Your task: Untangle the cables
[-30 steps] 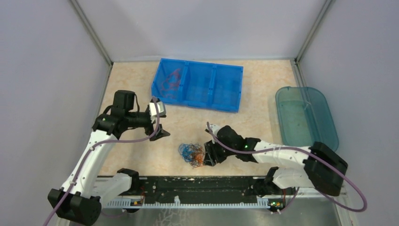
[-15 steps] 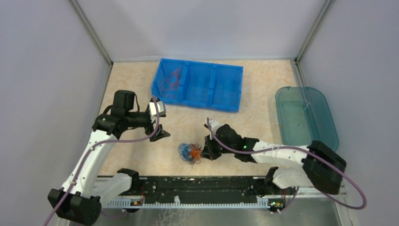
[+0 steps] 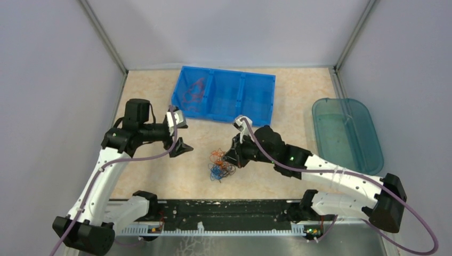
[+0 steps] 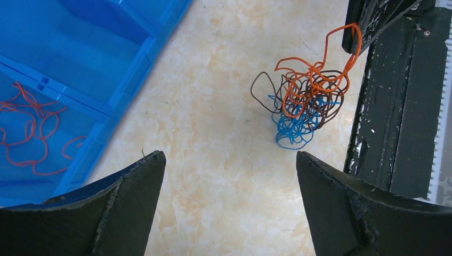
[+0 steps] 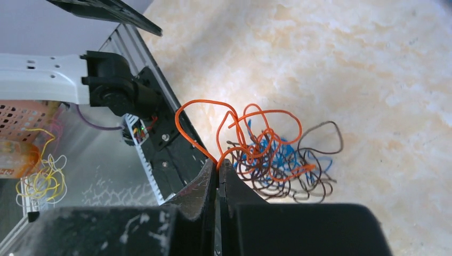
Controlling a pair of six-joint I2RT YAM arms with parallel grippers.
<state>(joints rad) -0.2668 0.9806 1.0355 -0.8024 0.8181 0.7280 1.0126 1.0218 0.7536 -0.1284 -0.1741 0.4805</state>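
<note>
Seen from above, the clump of thin, curly orange, blue and dark brown cables [image 3: 220, 164] hangs from the right gripper over the table just in front of the blue three-compartment plastic bin [image 3: 212, 95]. The right gripper [image 3: 233, 156] meets the clump's bin-facing side, and the left gripper [image 3: 181, 146] hangs off the bin's left front corner.

In the left wrist view, that gripper [image 4: 229, 208] stands spread wide and empty. The clump [image 4: 304, 104] hangs clear of the bin [image 4: 133, 74].

In the right wrist view, the gripper [image 5: 218, 170] is pinched tight on an orange loop of the clump [image 5: 272, 154].
</note>
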